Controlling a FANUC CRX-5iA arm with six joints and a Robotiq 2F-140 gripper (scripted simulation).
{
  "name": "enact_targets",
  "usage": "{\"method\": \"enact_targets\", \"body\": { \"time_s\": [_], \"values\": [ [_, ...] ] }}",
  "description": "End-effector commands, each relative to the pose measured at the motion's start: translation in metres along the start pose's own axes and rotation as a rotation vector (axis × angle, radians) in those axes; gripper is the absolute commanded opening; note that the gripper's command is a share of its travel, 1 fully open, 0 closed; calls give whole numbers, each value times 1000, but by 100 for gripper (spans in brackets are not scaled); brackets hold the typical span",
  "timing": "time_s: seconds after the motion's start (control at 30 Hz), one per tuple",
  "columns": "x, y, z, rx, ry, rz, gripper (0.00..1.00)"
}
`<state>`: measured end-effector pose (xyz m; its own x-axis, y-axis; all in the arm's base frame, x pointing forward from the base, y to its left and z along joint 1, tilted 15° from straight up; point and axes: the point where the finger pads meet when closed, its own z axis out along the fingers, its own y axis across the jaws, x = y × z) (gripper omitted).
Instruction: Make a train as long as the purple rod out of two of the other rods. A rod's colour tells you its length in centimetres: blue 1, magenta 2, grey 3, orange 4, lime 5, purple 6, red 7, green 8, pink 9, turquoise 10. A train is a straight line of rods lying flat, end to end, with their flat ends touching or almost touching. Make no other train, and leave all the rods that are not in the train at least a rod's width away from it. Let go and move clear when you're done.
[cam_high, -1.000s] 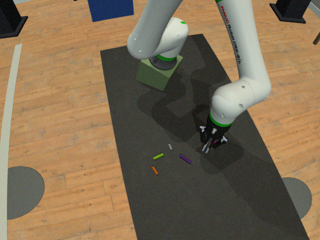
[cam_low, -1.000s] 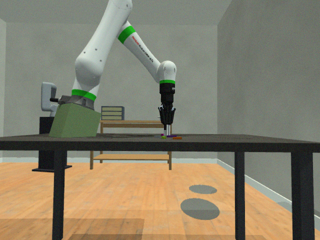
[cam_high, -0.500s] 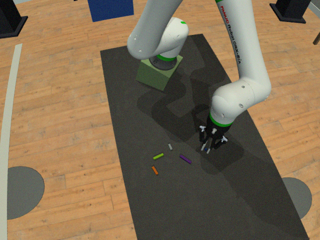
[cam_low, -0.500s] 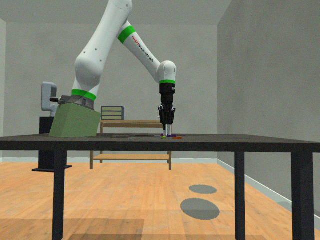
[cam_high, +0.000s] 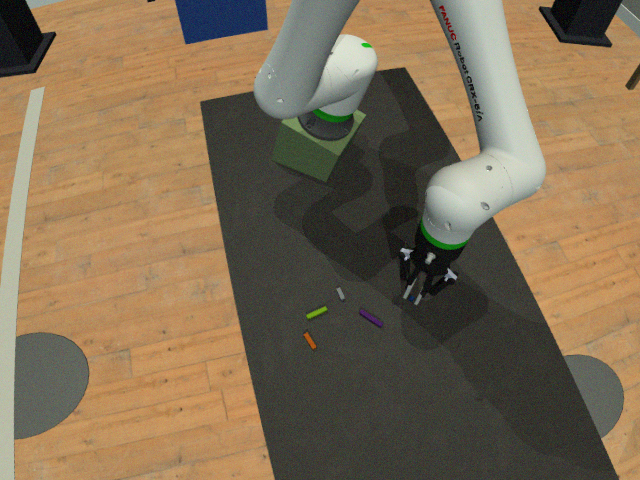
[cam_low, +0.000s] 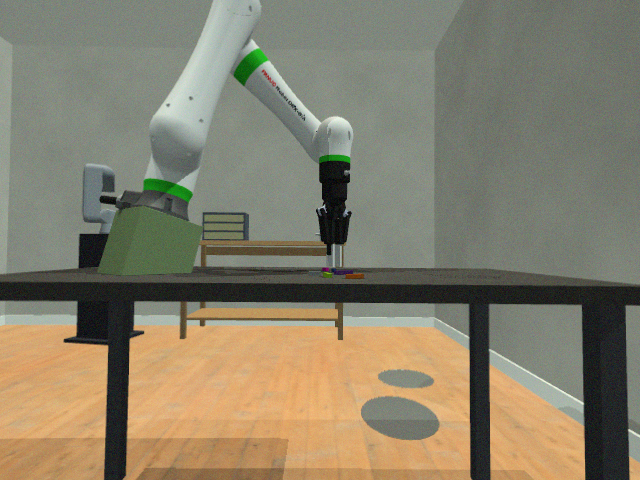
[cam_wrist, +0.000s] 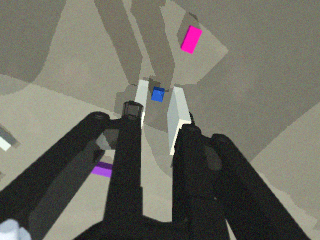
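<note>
My gripper (cam_high: 412, 299) (cam_low: 333, 262) (cam_wrist: 158, 98) stands low over the dark mat, right of the other rods. Its fingers are slightly apart. The small blue rod (cam_high: 410, 298) (cam_wrist: 158, 94) sits between the fingertips, with a narrow gap on each side. The magenta rod (cam_wrist: 191, 39) (cam_low: 325, 269) lies just beyond the gripper. The purple rod (cam_high: 371, 317) (cam_low: 342, 271) (cam_wrist: 102, 170) lies to the gripper's left. The lime rod (cam_high: 316, 312), the orange rod (cam_high: 309, 340) (cam_low: 354, 276) and the grey rod (cam_high: 340, 293) lie further left, all apart from one another.
The arm's green base block (cam_high: 310, 147) (cam_low: 147, 242) stands at the far end of the mat (cam_high: 361, 413). The table edge (cam_low: 310, 291) runs along the front in the exterior view.
</note>
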<state>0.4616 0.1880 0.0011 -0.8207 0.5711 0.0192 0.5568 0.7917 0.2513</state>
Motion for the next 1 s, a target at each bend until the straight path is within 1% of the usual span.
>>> {"method": "enact_targets", "body": {
  "time_s": [0.0,0.3,0.4,0.5,0.7,0.73,0.97],
  "values": [
    [0,0,-7,0,0,0,15],
    [0,0,-55,0,0,0,15],
    [0,0,-67,0,0,0,15],
    [0,0,-74,0,0,0,15],
    [0,0,-76,0,0,0,15],
    [0,0,-76,0,0,0,100],
    [0,0,-76,0,0,0,100]
  ]
}}
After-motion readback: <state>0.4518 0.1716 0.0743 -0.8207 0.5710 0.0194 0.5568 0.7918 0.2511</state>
